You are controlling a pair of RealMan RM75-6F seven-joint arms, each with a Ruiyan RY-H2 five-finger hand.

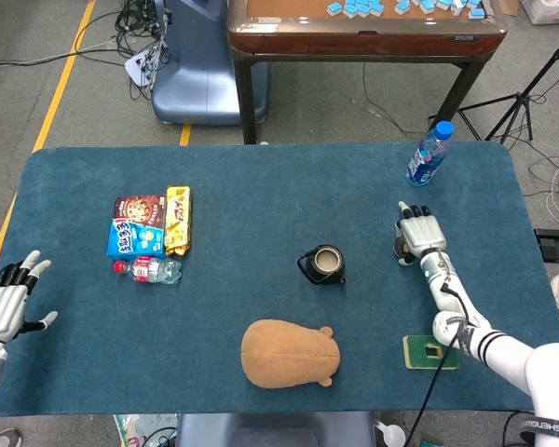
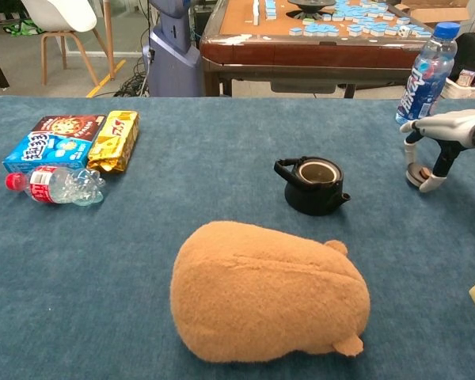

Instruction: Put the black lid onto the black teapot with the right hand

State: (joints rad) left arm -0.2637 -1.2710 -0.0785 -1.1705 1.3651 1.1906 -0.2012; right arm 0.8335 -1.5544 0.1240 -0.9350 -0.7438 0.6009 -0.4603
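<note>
Held above the far left edge of the blue table (image 1: pixel 261 186), well left of the teapot (image 1: pixel 322 264), the left hand (image 1: pixel 7 303) has its fingers spread and nothing in them. Between that hand and the teapot sits a cluster of snacks: a brown and blue cookie box (image 1: pixel 138 207), and a gold packet (image 1: pixel 177 220) lying along its right side. A small water bottle (image 1: pixel 148 270) with a red cap lies on its side just in front of them. The teapot is black, upright and open at the top, its handle pointing left and its spout right in the chest view; it stands near the middle of the table. In front of it, nearer the robot, lies a brown plush toy (image 1: pixel 289 353). Well to the right of the teapot, the right hand (image 1: pixel 419 236) arches over the black lid (image 2: pixel 415 176), fingers on either side of it; the lid appears to be pinched between thumb and fingers just above the cloth. Behind that hand, farther from the robot, a tall blue-capped bottle (image 1: pixel 429 154) stands upright. A green and yellow sponge (image 1: pixel 430 352) lies in front of the right hand, near the table's front edge.
</note>
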